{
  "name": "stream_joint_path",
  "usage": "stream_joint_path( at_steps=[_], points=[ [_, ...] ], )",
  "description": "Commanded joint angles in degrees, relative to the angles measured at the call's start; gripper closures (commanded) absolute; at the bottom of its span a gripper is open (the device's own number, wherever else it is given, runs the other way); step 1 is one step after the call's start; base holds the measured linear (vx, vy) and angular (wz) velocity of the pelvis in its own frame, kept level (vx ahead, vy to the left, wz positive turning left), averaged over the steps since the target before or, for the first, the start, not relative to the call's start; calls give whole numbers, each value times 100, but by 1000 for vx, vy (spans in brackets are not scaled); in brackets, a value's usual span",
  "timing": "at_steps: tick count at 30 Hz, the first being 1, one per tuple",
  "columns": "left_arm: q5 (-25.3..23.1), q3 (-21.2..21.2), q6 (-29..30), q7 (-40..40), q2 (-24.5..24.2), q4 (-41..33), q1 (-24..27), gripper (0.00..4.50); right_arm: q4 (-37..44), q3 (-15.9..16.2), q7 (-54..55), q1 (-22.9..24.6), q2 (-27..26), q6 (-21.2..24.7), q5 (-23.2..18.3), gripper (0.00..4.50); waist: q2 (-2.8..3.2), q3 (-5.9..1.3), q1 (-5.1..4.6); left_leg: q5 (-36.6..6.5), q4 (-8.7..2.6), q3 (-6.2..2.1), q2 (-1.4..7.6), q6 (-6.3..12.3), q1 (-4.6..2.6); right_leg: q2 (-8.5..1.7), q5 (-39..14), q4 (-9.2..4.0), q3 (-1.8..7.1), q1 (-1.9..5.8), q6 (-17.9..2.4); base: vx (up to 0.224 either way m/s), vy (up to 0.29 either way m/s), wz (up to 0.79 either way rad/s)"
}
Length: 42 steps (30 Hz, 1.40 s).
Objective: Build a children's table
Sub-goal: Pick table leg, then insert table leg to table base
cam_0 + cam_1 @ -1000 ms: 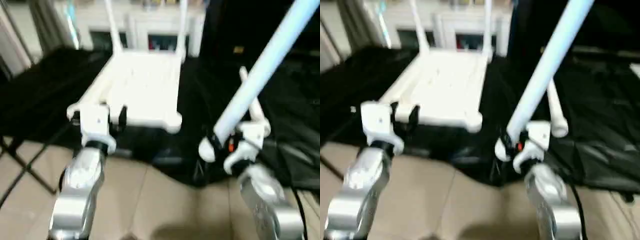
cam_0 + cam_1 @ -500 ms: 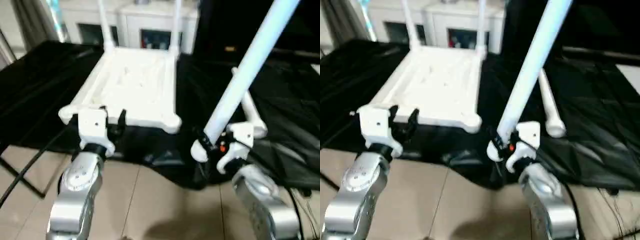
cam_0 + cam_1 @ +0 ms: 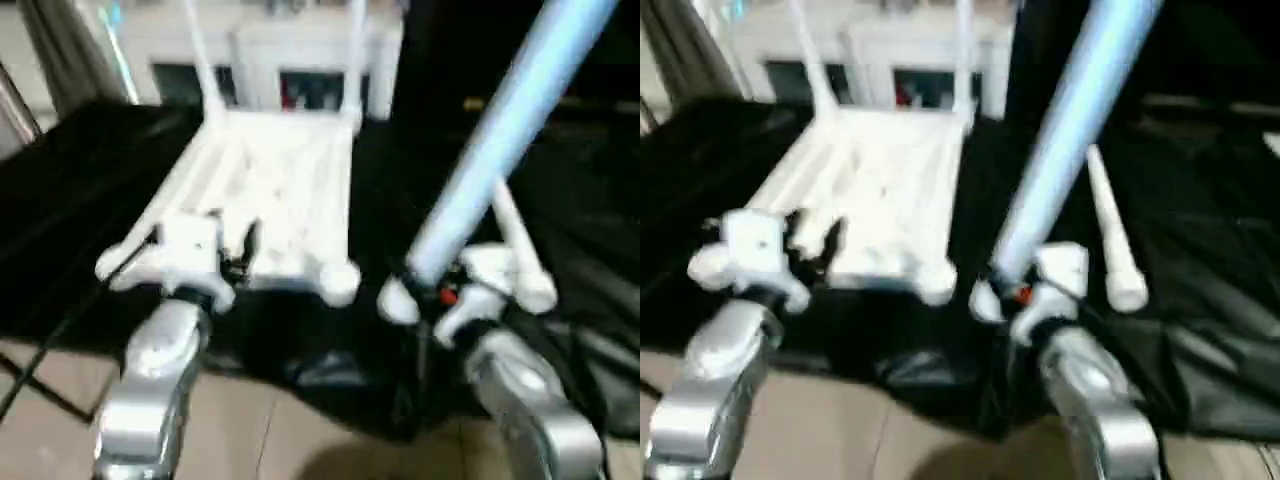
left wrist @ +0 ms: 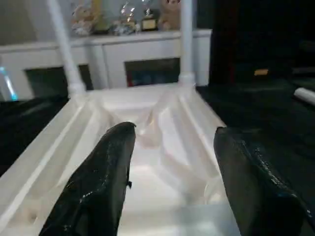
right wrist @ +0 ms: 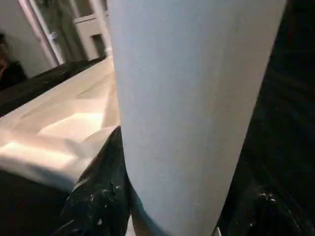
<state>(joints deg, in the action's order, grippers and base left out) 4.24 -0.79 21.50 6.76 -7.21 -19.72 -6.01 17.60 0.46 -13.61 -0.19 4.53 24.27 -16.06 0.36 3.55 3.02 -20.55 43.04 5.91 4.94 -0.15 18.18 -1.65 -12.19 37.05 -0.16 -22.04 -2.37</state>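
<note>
Directly ahead of the robot, a white plastic tabletop (image 3: 270, 200) lies upside down on a surface draped in black cloth (image 3: 80, 200), its ribbed underside facing up. Two white legs already stand upright in the two far corner sockets: the far left leg (image 3: 196, 55) and the far right leg (image 3: 357, 50). The two near corner sockets, one at the near left (image 3: 125, 268) and one at the near right (image 3: 338, 282), hold no legs. The left gripper (image 4: 172, 147) hovers at the tabletop's near edge, close to the near left socket, with its two black fingers (image 4: 98, 182) spread apart and nothing between them; past them the ribbed underside runs away toward the two standing legs. The right gripper (image 3: 425, 290) sits to the right of the tabletop's near right corner, its fingers (image 5: 101, 196) clamped on the thick lower end of a third leg (image 3: 505, 140), which rises steeply, tilted up and to the right. A fourth leg (image 3: 1110, 235) lies flat on the black cloth just beyond the right gripper, well apart from the tabletop. Behind the surface stands a white cabinet (image 3: 290, 60) with glass doors. Beige floor tiles (image 3: 290, 440) show under the silver forearms.
</note>
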Motion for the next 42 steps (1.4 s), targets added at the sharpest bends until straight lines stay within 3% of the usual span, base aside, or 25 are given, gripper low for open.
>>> stream_joint_path(
  at_steps=[1, 4, 5, 6, 8, 9, 10, 11, 12, 13, 14, 15, 17, 18, 19, 20, 21, 22, 23, 25, 28, 30, 33, 36, 42],
  points=[
    [-1, 114, -7, 47, -84, 101, 7, 158, 169, 112, 27, -73, -63, -64, -39, 264, -70, -310, 84, 875, -102, -130, 69, 180, 451, -814, -2836, -824, 621, 662, -1222, 145, -68, 9],
    [29, 88, -34, 93, -59, 184, -28, 158, 166, 99, 65, -92, -2, -124, 5, 264, 285, -136, -17, 194, -972, -189, 485, 340, 346, -423, -3696, -934, -19, 407, -675, 108, 40, -4],
    [32, 80, -43, 98, -52, 201, -34, 158, 164, 92, 64, -97, 5, -137, 15, 264, 446, -176, -211, -1427, -1278, -501, 831, 222, 198, -224, -3307, -603, -263, 408, -310, 140, 93, -14],
    [36, 73, -53, 103, -39, 222, -40, 158, 162, 85, 57, -103, 9, -136, 15, 264, 483, -212, -327, -2796, -1511, -756, 1142, 153, -241, -206, -2026, -164, -265, 160, -388, 154, 69, -7],
    [63, 60, -75, 113, -17, 264, -41, 158, 167, 80, 50, -111, 16, -109, 35, 264, 416, -278, -454, -2522, -1609, -900, 1155, 678, -458, -278, -607, 106, -261, 46, -214, 129, 34, 4],
    [96, 53, -101, 117, 6, 309, -33, 158, 170, 91, 74, -122, 34, -19, 79, 264, 290, -287, -526, -1926, -1518, -769, 943, 1160, -425, -401, -278, -73, -201, 80, -181, 143, 4, 2],
    [129, 55, -117, 124, 28, 335, -24, 158, 168, 98, 115, -128, 45, 53, 126, 264, 335, -293, -558, -1788, -1397, -338, 986, 814, -645, -433, -428, -212, -98, -44, -373, 155, -42, -30],
    [133, 51, -120, 121, 49, 351, -22, 158, 152, 111, 91, -143, 68, 25, 145, 264, 62, -246, -456, -1405, -1213, 134, 572, 300, -245, -524, -808, -563, 219, 400, -1015, 155, -42, -30],
    [129, 46, -114, 110, 66, 360, -15, 158, 154, 135, 37, -160, 101, -22, 153, 264, -41, -330, -113, -559, -588, 284, 130, 98, 130, -749, -1548, -849, 919, 994, -1412, 171, -53, -49],
    [145, 62, -115, 91, 94, 363, 6, 158, 159, 162, 22, -182, 149, -64, 214, 264, -197, -372, 65, 267, -184, -16, 215, 346, 809, -1095, -1149, -812, 1022, 1469, -1489, 177, -31, -34],
    [155, 77, -122, 73, 117, 370, 20, 158, 159, 173, 10, -203, 179, -88, 232, 264, -124, -401, 27, 643, -186, -77, 224, 375, 830, -994, -647, -759, 933, 1378, -1418, 177, -31, -34],
    [162, 89, -128, 62, 132, 374, 29, 158, 158, 179, 7, -216, 196, -103, 241, 264, -35, -373, -45, 1027, -273, -127, 250, 340, 810, -817, -299, -755, 647, 1134, -1335, 134, -21, -15],
    [211, 166, -173, 44, 176, 404, 77, 158, 140, 219, -35, -315, 265, -14, 212, 264, 64, -404, -63, 1661, -828, -67, 304, 663, 691, -368, -789, -788, 212, 1005, -1035, 117, 1, 1],
    [248, 203, -197, 46, 193, 414, 104, 158, 126, 237, -55, -372, 300, 22, 216, 264, 381, -395, -93, 1247, -1175, -314, 700, 778, 218, -166, -1138, -646, -111, 664, -537, 103, 71, -11],
    [394, 228, -180, 224, 143, 406, 164, 158, 97, 249, -90, -463, 320, 69, 191, 264, 392, -310, -310, 387, -1340, -592, 972, 916, 152, -71, -1225, -301, -243, 507, -409, 117, 71, -13],
    [491, 243, -167, 364, 109, 400, 203, 158, 79, 253, -113, -521, 328, 100, 176, 264, 404, -450, -422, 260, -1364, -912, 1206, 1520, -132, -128, -1008, 174, -266, 275, -209, 117, 71, -13],
    [658, 247, -282, 795, -120, 330, 295, 141, 53, 260, -235, -606, 359, 212, 68, 264, 250, -519, -421, 1704, -1130, -904, 1235, 2118, -198, -310, -266, 207, -91, 53, 38, 117, 13, 4],
    [835, 255, -309, 1149, -302, 263, 358, 131, 35, 268, -369, -656, 388, 273, -30, 264, 172, -547, -374, 3489, -988, -852, 1138, 2335, -97, -508, 541, 63, 80, 18, 318, 57, -14, -5],
    [963, 258, -331, 1408, -442, 209, 403, 125, 23, 273, -481, -687, 412, 316, -105, 264, 24, -549, -297, 4360, -837, -566, 740, 1902, 226, -697, 1644, -213, 190, 158, 346, 57, -14, -5],
    [1254, 171, -165, 2298, -1049, 110, 431, 120, -24, 321, -822, -751, 535, 426, -276, 264, -116, -557, -80, 2664, -887, -174, 395, 914, 520, -773, 2819, -245, 178, 412, 284, 0, 0, 0],
    [1338, 0, -95, 3097, -1642, 113, 406, 83, -69, 315, -1062, -798, 620, 530, -477, 264, -72, -468, -74, 754, -1126, -163, 526, 166, 413, -600, 1699, -307, 45, 394, 43, -20, -4, 0],
    [1530, -148, 149, 3881, -2123, 243, 248, 69, -176, 292, -1193, -889, 734, 629, -552, 264, 8, -389, -98, -465, -1290, -144, 671, -149, 287, -524, -103, -354, 48, 266, -580, -64, -1, 1],
    [1572, -339, 232, 4360, -2404, 368, 83, 44, -322, 332, -1329, -983, 897, 517, -422, 264, 14, -235, -65, -2072, -1367, -31, 684, -749, 180, -610, -2532, -571, 130, 88, -587, -89, 19, 2],
    [1611, -798, 267, 5180, -2828, 692, -306, 36, -589, 344, -1665, -1152, 1158, 291, -328, 264, 5, -262, -28, -2151, -1384, -55, 697, -908, 194, -689, -3091, -637, 179, 96, -318, -50, 20, -3],
    [944, -1250, -289, 5660, -2921, 1674, -1059, 97, -623, 404, -2270, -1314, 1444, 417, -601, 264, -47, -292, -22, -1679, -1444, 35, 687, -745, 233, -640, -2193, -604, 149, 136, -385, -25, 16, -5]
  ],
)
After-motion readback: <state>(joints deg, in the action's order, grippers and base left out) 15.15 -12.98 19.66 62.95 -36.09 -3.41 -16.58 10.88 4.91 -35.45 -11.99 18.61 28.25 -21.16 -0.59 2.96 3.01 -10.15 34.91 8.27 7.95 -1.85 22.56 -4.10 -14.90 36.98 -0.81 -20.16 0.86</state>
